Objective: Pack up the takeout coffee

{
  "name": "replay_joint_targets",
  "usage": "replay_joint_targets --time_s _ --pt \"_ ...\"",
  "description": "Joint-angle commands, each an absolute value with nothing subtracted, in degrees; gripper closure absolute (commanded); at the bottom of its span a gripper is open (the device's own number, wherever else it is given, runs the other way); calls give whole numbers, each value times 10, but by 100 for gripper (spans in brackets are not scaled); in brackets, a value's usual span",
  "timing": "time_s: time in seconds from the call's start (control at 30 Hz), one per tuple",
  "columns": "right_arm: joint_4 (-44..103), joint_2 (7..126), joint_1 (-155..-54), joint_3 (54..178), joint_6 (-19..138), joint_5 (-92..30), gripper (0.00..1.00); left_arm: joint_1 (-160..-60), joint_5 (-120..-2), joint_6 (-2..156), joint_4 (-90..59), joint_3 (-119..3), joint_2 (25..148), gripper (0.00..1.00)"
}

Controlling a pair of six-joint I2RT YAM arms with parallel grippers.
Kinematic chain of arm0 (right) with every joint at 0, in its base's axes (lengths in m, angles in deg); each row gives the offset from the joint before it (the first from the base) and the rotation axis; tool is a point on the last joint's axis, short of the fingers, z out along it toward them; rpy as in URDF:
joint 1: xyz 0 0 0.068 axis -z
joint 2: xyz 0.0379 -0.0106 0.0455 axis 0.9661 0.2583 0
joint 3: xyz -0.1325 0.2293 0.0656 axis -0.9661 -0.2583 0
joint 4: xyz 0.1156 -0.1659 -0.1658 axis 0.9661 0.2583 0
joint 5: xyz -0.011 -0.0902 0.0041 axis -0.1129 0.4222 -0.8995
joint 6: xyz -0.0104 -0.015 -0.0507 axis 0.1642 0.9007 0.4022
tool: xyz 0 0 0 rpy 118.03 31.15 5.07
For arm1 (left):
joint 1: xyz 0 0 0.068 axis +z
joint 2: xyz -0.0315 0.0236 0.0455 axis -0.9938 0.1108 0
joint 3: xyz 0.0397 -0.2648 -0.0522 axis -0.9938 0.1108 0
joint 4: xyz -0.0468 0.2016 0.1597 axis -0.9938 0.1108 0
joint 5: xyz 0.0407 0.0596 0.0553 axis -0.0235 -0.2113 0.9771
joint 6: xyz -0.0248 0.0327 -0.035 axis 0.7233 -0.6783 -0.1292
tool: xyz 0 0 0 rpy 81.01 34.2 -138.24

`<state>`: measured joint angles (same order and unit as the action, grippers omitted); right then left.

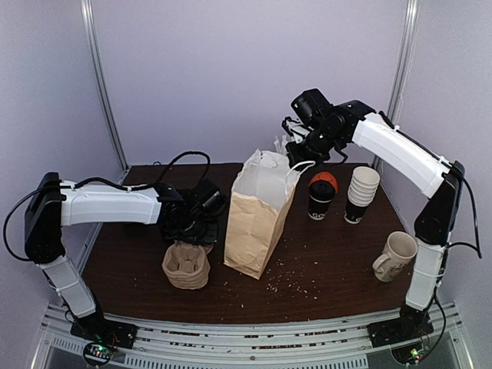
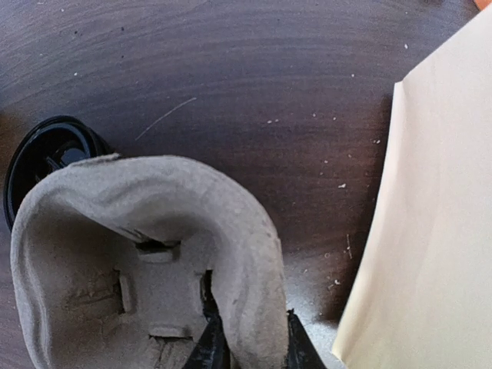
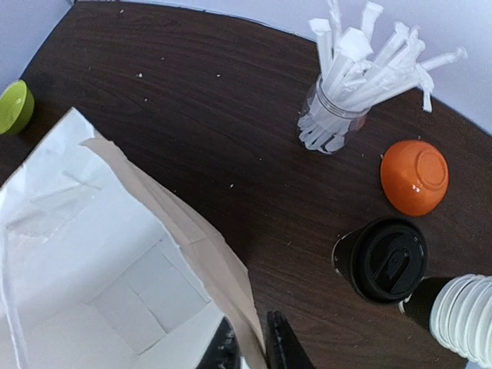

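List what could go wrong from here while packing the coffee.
1. The right gripper pinches the paper bag by its thin rim; a pull could tear it or tip the tall bag.
2. The takeout coffee stands close beside the stack of white cups; reaching for it may topple them.
3. The left gripper clamps one wall of the cup carrier, which looks bent and might not sit flat in the bag.

Tabletop dark woodgrain, smooth; bag matt kraft paper; carrier rough moulded pulp; takeout coffee lid satin black plastic.
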<state>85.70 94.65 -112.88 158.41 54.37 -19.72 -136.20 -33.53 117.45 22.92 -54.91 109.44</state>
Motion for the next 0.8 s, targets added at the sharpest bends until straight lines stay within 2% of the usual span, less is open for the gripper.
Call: replay_joint_targets --time_s 0.0,0.13,0.23,0.37,0.53,0.63,0.77 --pt "850 931 -1126 1590 546 -203 77 -1358 -380 1183 154 -544 1125 100" --pt "850 915 -1126 1589 545 -213 54 -1357 -380 1180 155 -539 1116 96" --pt "852 901 -1127 1590 541 -221 44 -1357 -382 1181 157 -538 1108 90" --pt "855 874 -1127 1588 536 -228 30 -1357 -386 1177 161 -530 1094 72" --pt "868 835 -1127 1592 533 -251 23 -1358 -393 1171 160 -504 1056 44" --pt "874 809 -1127 1593 533 -261 21 -1358 -402 1171 163 -492 1026 36" --pt "881 782 -1144 1597 537 -257 19 -1358 -410 1169 178 -486 979 19"
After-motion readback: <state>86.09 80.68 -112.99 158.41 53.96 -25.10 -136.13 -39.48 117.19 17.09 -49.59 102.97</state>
